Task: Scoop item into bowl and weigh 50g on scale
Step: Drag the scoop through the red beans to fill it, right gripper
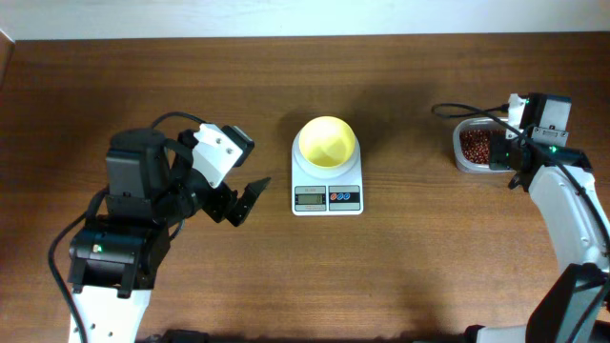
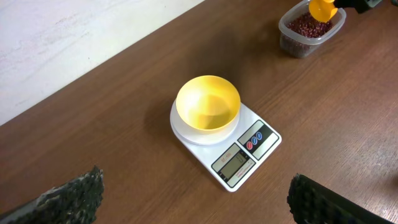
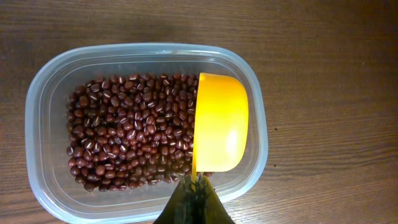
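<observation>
The pale yellow bowl [image 1: 328, 142] sits empty on the white scale [image 1: 327, 188] at the table's middle; both show in the left wrist view, bowl [image 2: 208, 103] and scale [image 2: 239, 152]. Dark red-brown beans [image 3: 127, 134] fill a clear plastic tub [image 3: 50, 93] at the right [image 1: 474, 146]. My right gripper [image 3: 196, 186] is shut on the handle of a yellow scoop [image 3: 221, 121], held on edge over the tub with its cup empty. My left gripper [image 1: 238, 202] is open and empty, left of the scale.
The tub with the scoop above it also shows far off in the left wrist view [image 2: 309, 28]. A black cable [image 1: 467, 110] runs by the tub. A pale wall edges the table's far side [image 1: 286, 14].
</observation>
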`<state>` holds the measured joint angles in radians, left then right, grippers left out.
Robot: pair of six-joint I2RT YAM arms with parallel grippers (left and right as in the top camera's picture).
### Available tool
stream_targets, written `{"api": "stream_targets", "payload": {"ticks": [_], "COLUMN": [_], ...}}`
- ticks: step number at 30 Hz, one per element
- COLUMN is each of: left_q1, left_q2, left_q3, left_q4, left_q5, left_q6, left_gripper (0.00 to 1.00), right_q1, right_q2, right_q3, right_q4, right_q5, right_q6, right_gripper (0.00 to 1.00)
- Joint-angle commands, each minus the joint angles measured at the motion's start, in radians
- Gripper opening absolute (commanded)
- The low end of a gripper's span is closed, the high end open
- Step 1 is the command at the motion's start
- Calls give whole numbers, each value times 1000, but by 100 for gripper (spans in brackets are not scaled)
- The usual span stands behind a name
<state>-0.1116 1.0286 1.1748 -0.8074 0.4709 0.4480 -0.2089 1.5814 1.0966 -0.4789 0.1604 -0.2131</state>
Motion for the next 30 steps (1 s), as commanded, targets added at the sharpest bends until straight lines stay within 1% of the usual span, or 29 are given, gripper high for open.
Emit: {"api": "stream_targets", "payload": {"ticks": [1, 5, 11, 15, 18, 21, 24, 30], "left_q1": [3, 3, 3, 3, 3, 3, 3, 3], "left_q2": [0, 0, 0, 0, 0, 0, 0, 0], "left_q3": [21, 21, 21, 21, 21, 21, 21, 21], "left_q4": [2, 2, 2, 2, 2, 2, 2, 2], "left_q5": [-4, -4, -4, -4, -4, -4, -4, -4], "left_q6": [-12, -12, -12, -12, -12, -12, -12, -12], "left_gripper": [99, 99, 99, 99, 99, 99, 99, 99], "right_q1": [-3, -3, -3, -3, -3, -16, -62, -154], "right_q2": [30, 49, 49, 49, 49, 49, 56, 146], "right_q3": [24, 24, 24, 24, 24, 24, 24, 24], "right_q4": [-3, -4, -51, -75, -75, -75, -75, -90], "right_q5": [13, -35, -230, -266, -278, -369, -425, -524], "right_q6": [8, 12, 12, 22, 104, 137, 220, 304], "right_gripper": [4, 4, 4, 4, 4, 4, 4, 4]}}
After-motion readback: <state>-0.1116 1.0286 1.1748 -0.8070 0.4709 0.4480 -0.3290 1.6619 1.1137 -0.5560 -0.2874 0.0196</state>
